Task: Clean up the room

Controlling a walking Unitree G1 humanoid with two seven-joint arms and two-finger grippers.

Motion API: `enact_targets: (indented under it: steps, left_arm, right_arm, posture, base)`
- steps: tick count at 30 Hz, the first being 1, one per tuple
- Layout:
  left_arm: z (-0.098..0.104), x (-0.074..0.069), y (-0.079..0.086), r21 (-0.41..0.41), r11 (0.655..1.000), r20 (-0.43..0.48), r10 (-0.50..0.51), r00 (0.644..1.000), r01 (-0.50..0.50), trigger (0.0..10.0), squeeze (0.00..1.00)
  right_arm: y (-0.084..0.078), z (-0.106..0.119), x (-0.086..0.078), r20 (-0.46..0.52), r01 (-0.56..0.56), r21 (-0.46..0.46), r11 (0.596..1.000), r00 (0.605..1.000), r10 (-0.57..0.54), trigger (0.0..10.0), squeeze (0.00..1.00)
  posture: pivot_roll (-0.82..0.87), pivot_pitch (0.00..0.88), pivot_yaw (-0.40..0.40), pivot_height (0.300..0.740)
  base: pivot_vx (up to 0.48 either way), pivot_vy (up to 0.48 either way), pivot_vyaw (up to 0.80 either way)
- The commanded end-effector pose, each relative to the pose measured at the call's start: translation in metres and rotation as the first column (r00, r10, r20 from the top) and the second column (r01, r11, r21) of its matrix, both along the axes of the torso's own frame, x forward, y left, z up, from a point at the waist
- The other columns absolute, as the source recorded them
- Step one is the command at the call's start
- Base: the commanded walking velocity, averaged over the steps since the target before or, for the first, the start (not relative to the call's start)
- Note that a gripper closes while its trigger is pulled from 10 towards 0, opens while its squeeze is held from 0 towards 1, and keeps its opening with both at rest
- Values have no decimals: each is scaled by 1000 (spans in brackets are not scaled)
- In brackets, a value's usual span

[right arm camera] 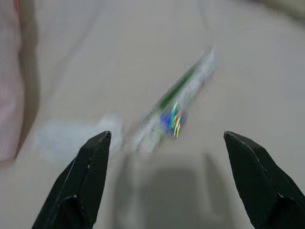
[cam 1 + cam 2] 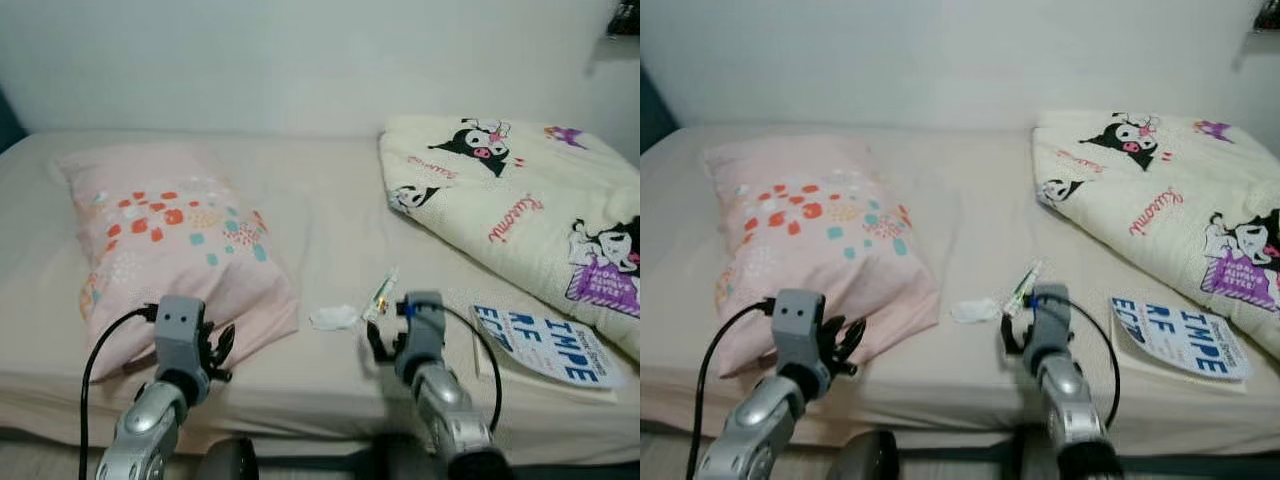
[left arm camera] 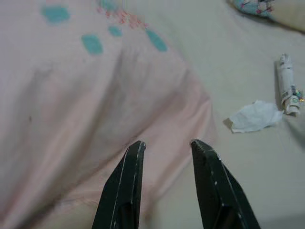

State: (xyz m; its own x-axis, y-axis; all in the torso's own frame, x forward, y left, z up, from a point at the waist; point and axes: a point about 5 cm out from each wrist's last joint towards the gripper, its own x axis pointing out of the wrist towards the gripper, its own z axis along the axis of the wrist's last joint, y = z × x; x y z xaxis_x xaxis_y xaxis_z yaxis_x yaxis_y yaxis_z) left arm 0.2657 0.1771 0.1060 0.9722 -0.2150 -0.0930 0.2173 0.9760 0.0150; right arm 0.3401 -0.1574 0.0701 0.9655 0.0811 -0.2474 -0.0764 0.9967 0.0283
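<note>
Beige bed point(image 2: 330, 215) with pink pillow point(image 2: 165, 240), cartoon quilt point(image 2: 520, 190), book point(image 2: 545, 345); mid-bed, still uncollected: crumpled tissue point(image 2: 333, 318) touching plastic wrapper point(image 2: 381, 293); right tool point(image 1: 167, 183) spread wide over wrapper, left tool point(image 3: 167, 152) parted, empty, at pillow's corner.

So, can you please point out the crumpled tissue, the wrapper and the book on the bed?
crumpled tissue point(image 2: 333, 318), left eye view, its middle.
wrapper point(image 2: 381, 293), left eye view, middle of its length.
book point(image 2: 548, 346), left eye view, middle of its cover.
</note>
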Motion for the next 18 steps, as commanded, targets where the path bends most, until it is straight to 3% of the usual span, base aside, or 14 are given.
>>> enact_targets:
  steps: [1, 2, 3, 6, 7, 8, 10, 18]
  left_arm:
    - [11, -1, 6, 36, 999, 42, -10, 999, 8, 10000, 0]
    - [11, -1, 6, 36, 999, 42, -10, 999, 8, 10000, 0]
    - [24, 0, 10, 43, 999, 79, -21, 997, 18, 10000, 0]
    - [29, 0, 11, 46, 999, 90, -24, 996, 20, 10000, 0]
    - [37, -3, 11, 49, 998, 106, -30, 994, 25, 10000, 0]
    - [37, -3, 11, 49, 998, 106, -30, 994, 25, 10000, 0]
    - [53, -8, 14, 48, 999, 142, -32, 989, 25, 10000, 0]
    - [73, -22, 24, 71, 997, 174, -22, 984, 10, 10000, 0]
  right_arm:
    - [1, -3, 4, -24, -1, 29, 1000, 1000, 1, 10000, 1000]
    - [1, -3, 4, -24, -1, 29, 1000, 1000, 1, 10000, 1000]
    - [4, 3, 14, -47, -36, 20, 999, 998, 37, 10000, 1000]
    - [5, 5, 17, -56, -49, 16, 999, 997, 50, 10000, 1000]
    - [7, 8, 20, -55, -77, -3, 997, 996, 77, 10000, 1000]
    - [7, 8, 20, -55, -77, -3, 997, 996, 77, 10000, 1000]
    - [8, 17, 26, -55, -121, -59, 991, 992, 118, 10000, 1000]
    - [-7, 36, 40, -27, -11, 3, 1000, 1000, 11, 10000, 1000]
  posture:
    - [142, 212, -25, 592]
    - [142, 212, -25, 592]
    - [163, 249, -36, 592]
    - [163, 249, -36, 592]
    - [206, 312, -43, 592]
    - [206, 312, -43, 592]
    - [218, 331, -41, 592]
    - [264, 393, -44, 592]
  base:
    - [0, 0, 0]
    - [0, 0, 0]
    - [0, 0, 0]
    - [0, 0, 0]
    - [0, 0, 0]
    - [0, 0, 0]
    - [0, 0, 0]
    - [0, 0, 0]
